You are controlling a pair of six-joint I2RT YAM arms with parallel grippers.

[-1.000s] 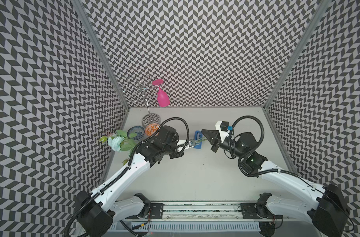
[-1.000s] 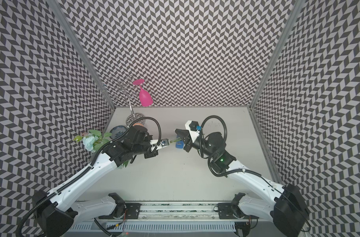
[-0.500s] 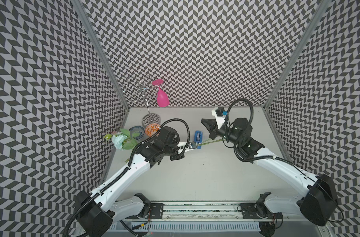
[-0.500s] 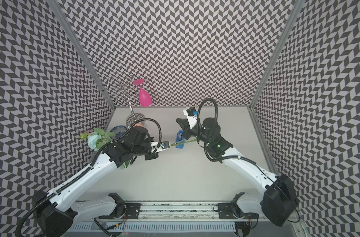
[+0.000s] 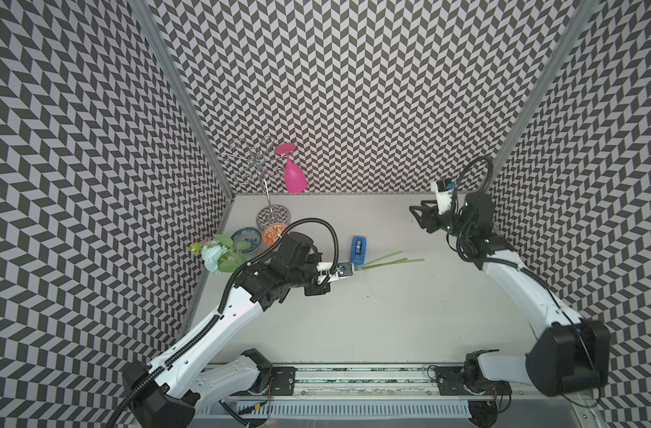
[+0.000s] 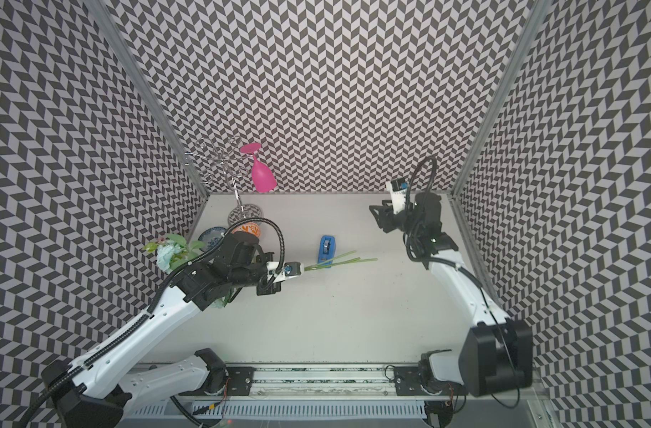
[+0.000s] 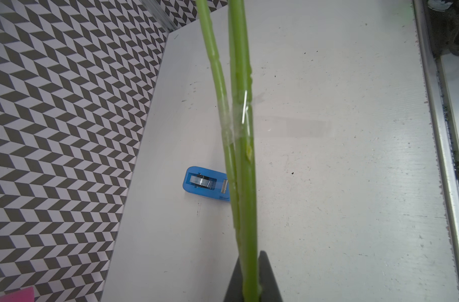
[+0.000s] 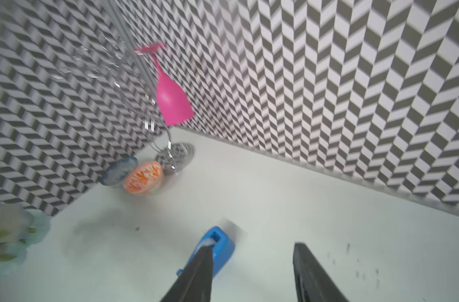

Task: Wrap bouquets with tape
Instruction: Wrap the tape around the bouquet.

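Left gripper (image 7: 251,277) is closed tight on the bouquets (image 5: 220,255) by their green stems (image 7: 242,157), above the table (image 5: 390,315). Right gripper (image 8: 251,274), jaws apart, holds nothing. The tape (image 5: 358,249) lies just behind the stems.

Black-and-white chevron-patterned walls (image 5: 353,92) enclose a pale grey counter (image 5: 390,315) on three sides, with metal corner posts (image 5: 183,92), evenly lit.

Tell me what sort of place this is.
Probably a robot test cell, not a home: chevron-patterned walls box in a bare table, and two arms stand on a rail along its front edge.
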